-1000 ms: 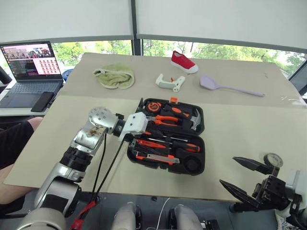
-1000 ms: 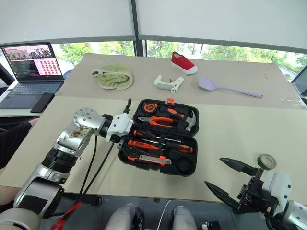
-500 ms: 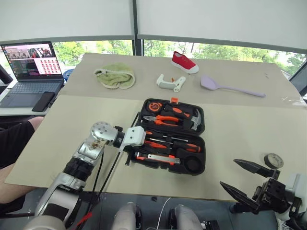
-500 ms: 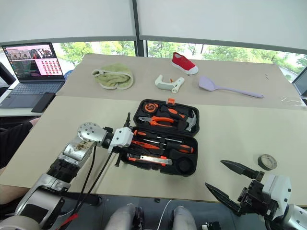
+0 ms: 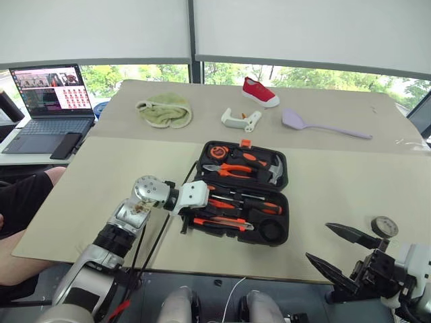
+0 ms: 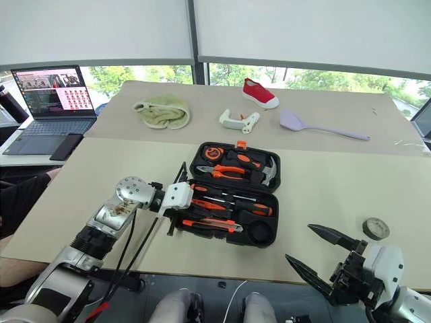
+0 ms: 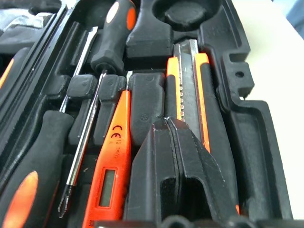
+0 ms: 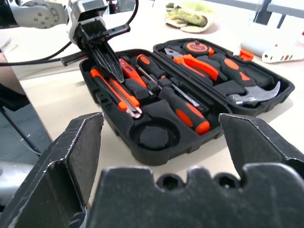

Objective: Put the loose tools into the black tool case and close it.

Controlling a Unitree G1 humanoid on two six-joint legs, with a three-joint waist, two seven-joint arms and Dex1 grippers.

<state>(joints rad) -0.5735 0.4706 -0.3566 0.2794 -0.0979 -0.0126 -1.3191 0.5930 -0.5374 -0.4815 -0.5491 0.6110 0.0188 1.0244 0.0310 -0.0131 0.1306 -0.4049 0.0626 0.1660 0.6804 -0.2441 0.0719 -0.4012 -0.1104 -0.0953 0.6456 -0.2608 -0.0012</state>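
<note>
The light, rigid tape roll (image 6: pixel 375 228) lies just beyond the spread right gripper (image 6: pixel 316 254); grip across its rim. The left gripper (image 8: pixel 110 61), pinched together, rests in the black tool case (image 5: pixel 281 235).

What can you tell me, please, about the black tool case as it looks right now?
The black tool case lies open and flat on the beige table, near its front edge. It looks like moulded black plastic, with rounded corners and a small orange latch on its far rim. Its slots hold a hammer, pliers, screwdrivers, a utility knife and a tape measure; one round recess is empty. The shut left gripper reaches into its near half.
</note>
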